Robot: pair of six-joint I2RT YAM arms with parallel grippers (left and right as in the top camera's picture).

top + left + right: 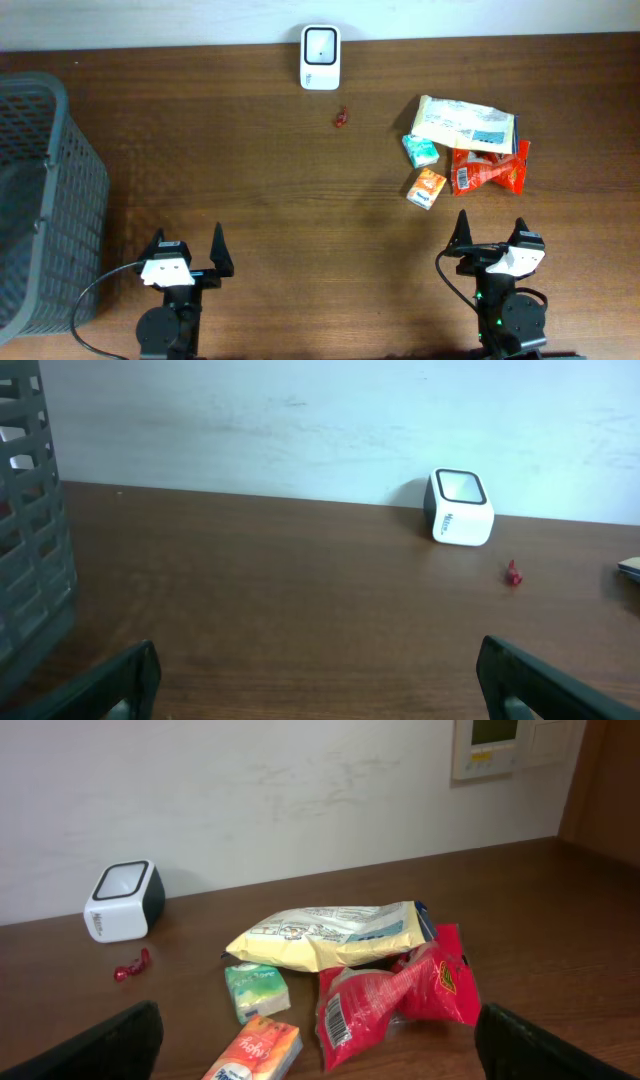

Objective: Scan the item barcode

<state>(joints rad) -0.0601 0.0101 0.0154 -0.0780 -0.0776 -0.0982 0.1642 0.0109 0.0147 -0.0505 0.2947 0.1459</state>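
Finding the left gripper (188,233) at the near edge of the table (300,200), jaws spread wide, gripping nothing. Finding the right gripper (490,220) likewise spread wide, nothing between its fingers. Logging four goods in a loose cluster just ahead of the right gripper, well apart from the left gripper and off to its right. Noting the red packet (440,985) lying crumpled straight ahead of the right gripper, long axis running crosswise to it, the end bearing the barcode (335,1020) pointing to that gripper's left. Noting the pale yellow bag (330,935) lying beyond the red packet, long axis also crosswise, overlapping the packet's far side. Noting the green pack (257,990) ahead and to the left, and the orange pack (255,1055) nearer, its long axis angling from near-left to far-right. Placing the scanner (320,57) at the table's far edge, well ahead of both grippers, right of the left one and left of the right one, window facing upward. Recording a small red object (342,118) just short of the scanner, and a grey basket (40,200) left of the left gripper.
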